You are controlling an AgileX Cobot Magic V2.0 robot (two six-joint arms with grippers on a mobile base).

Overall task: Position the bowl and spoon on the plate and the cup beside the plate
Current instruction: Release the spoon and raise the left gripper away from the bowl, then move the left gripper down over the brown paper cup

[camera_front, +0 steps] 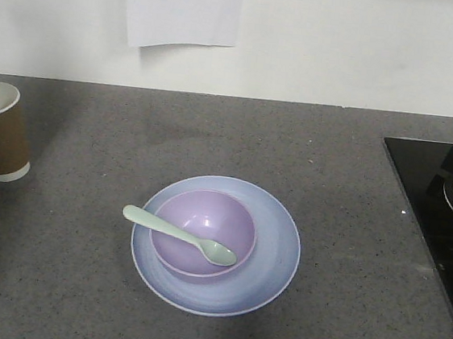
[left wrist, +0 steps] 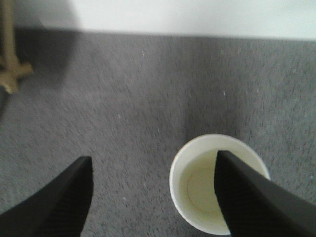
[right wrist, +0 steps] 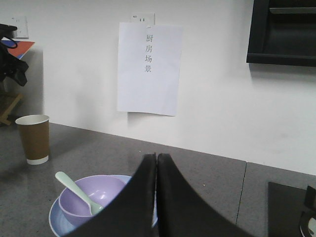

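The counter [camera_front: 350, 231] carries the plate [camera_front: 269, 267] at mid-front, the bowl [camera_front: 205, 220] nested on it with the spoon [camera_front: 173, 232] resting across it. The cup [camera_front: 0, 131] stands well apart at the left edge, still to be brought beside the plate. So the left gripper [left wrist: 153, 182] hangs over it, fingers spread and empty, both above the rim, while the right gripper [right wrist: 157, 163] is closed on nothing.

Left gripper [left wrist: 153, 192] spread wide, dark fingers [left wrist: 59, 202] pointing down and forward, one each side of view. Right gripper [right wrist: 157, 163] raised, fingers pressed together, tips touching, nothing between.
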